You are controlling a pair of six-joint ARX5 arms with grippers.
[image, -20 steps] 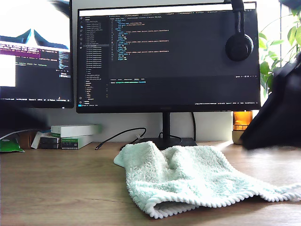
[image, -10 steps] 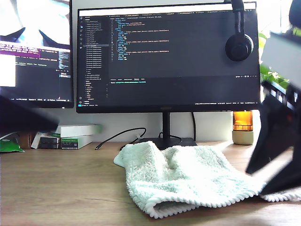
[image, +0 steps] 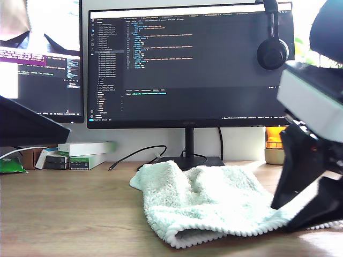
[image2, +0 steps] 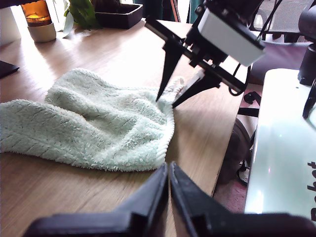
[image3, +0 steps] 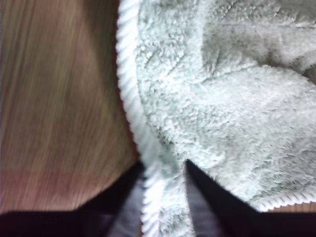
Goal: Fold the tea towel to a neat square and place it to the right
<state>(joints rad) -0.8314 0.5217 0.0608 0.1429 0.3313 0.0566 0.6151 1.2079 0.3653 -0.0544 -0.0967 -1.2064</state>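
Fluffy mint tea towel (image: 214,206) lies crumpled on the desk (image: 69,214), so our second gripper (image3: 164,170) straddles its corded corner, jaws spread; our first gripper (image2: 169,170) waits pressed together, nearby.

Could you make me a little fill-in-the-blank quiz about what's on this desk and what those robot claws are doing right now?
1. The tea towel lies crumpled on a ____ desk.
2. My second gripper has its open fingers either side of the towel's ribbed ____.
3. A pair of ____ hangs on the monitor's top corner.
4. My first gripper's fingers are ____, holding nothing.

Answers: wooden; hem; headphones; closed
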